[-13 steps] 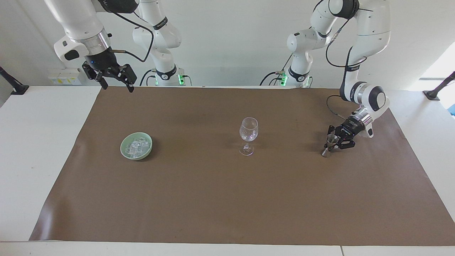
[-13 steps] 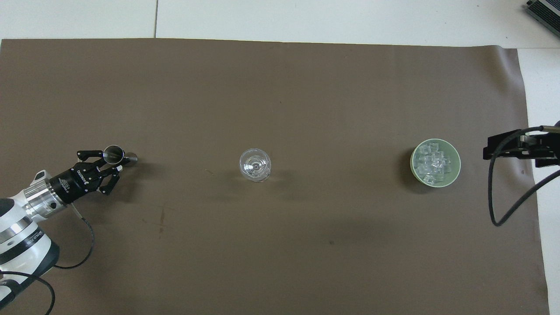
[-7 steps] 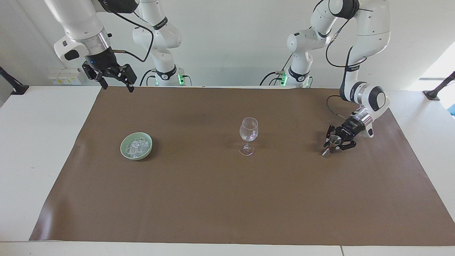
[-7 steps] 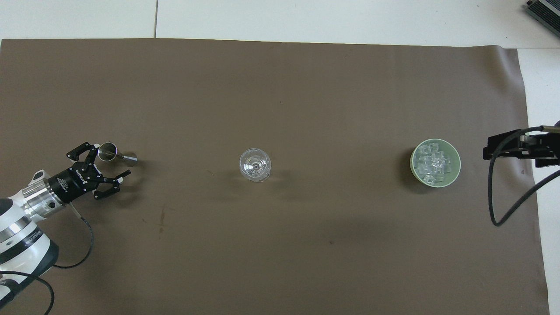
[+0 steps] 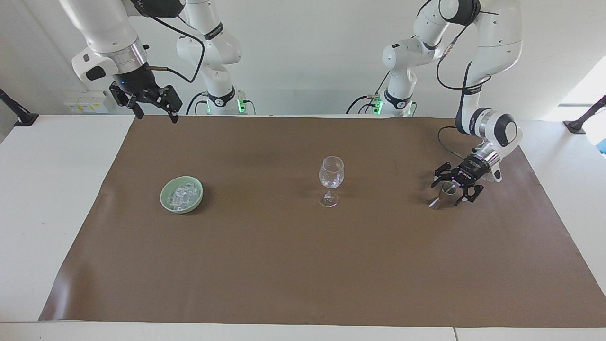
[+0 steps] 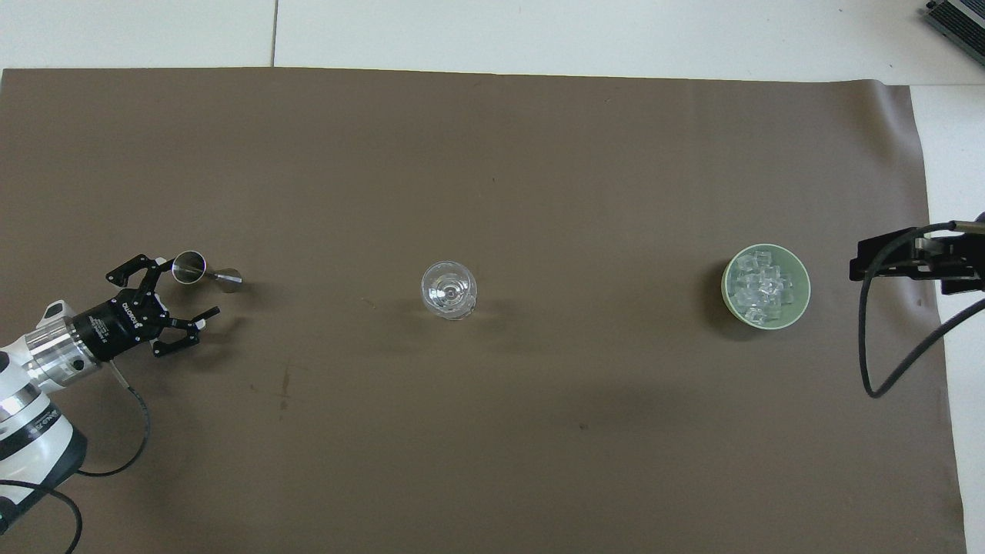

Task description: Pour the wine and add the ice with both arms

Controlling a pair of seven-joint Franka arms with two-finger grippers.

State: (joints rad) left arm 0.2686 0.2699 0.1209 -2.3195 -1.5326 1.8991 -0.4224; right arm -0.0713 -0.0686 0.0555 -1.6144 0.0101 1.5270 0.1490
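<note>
Right gripper [image 6: 916, 261] partly cut off overhead.

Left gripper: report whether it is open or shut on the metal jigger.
Open. The left gripper has its fingertips spread wide apart beside the metal jigger, which stands free on the brown mat, not held.

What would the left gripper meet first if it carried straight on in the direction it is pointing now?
Most likely the small metal jigger. The open left gripper sits low at the left arm's end of the brown mat, pointing toward the jigger, which stands just off one fingertip. It might slip past; depth is unclear.
</note>
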